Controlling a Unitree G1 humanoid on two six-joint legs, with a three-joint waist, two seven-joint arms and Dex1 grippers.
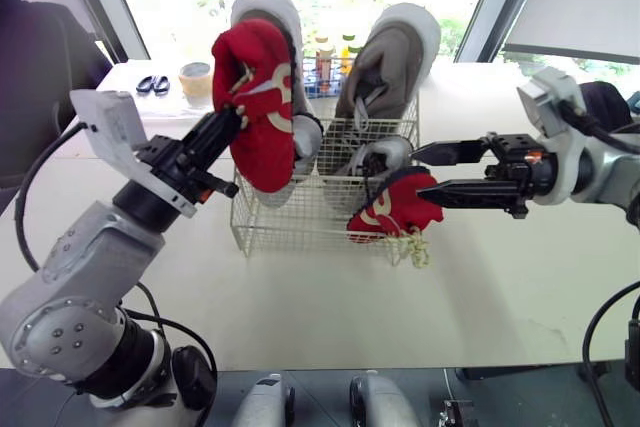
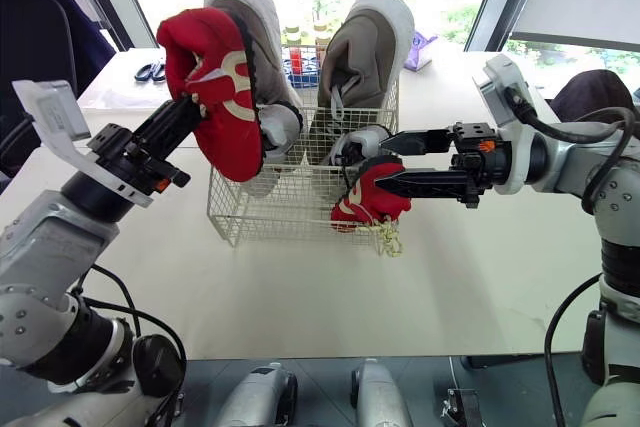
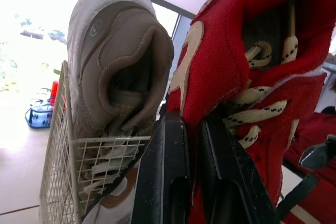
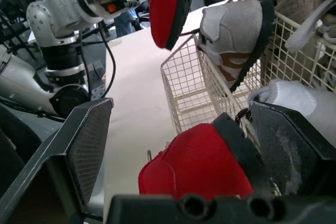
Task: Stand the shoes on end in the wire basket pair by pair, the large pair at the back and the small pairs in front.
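The raised red shoe hangs above the front left part of the wire basket, pinched at its opening by the left gripper. The low red shoe sits at the basket's front right corner, inside or outside the wire I cannot tell, between the spread fingers of the right gripper. At the back of the basket the large grey pair stands on end, with small white shoes just in front of it, and the basket rests on the pale table.
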